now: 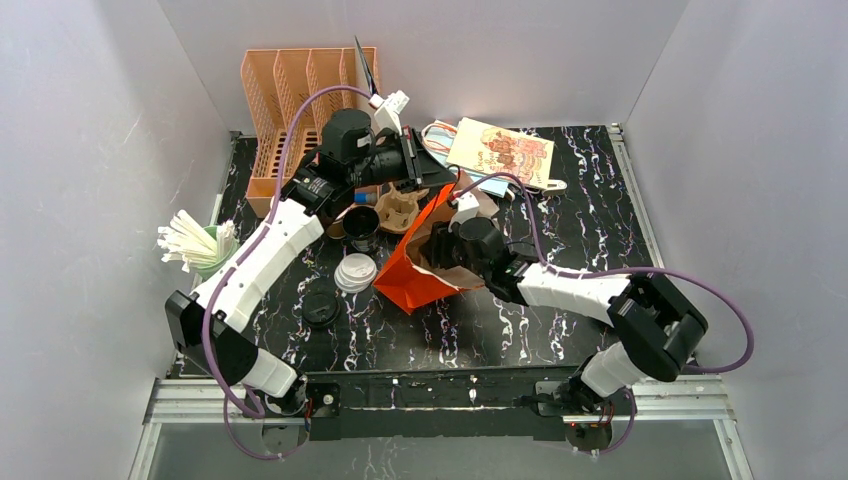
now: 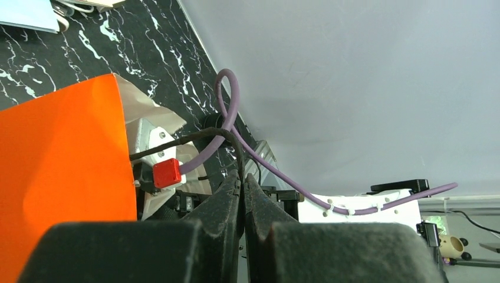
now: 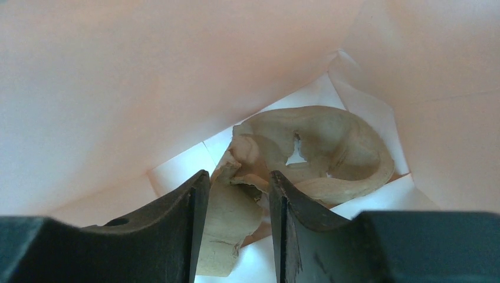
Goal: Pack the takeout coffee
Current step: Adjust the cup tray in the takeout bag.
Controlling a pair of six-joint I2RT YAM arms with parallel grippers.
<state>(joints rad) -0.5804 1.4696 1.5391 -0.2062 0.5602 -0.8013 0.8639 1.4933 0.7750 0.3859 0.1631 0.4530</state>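
Both grippers at the orange bag
Top: pulp carrier, seemingly, just behind the bag. Left wrist: left gripper pressed closed beside the bag. Right wrist: right gripper, jaws partly apart, astride a pulp carrier inside the bag; grip unclear.

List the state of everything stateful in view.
Orange bag: open.
One pulp tray: in the bag.
Black cup: upright, no lid.
White lid: loose on table.
Black lid: loose on table.
Left hand: shut.
Right hand: in bag, fingers apart astride tray, grip unclear.
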